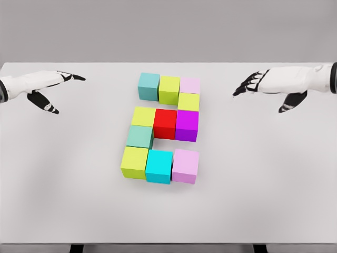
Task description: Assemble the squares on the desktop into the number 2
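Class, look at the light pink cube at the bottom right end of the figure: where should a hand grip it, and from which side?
Probably from the right, with the right hand. The light pink cube has the cyan cube against its left face, but its right, front and top faces are free. Pinching front and back faces should avoid the neighbour.

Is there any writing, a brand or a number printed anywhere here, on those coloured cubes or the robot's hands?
No printed text: the plain coloured cubes, like the red cube, the white table, the open white left hand and open white right hand carry none.
The cubes' layout itself reads "2".
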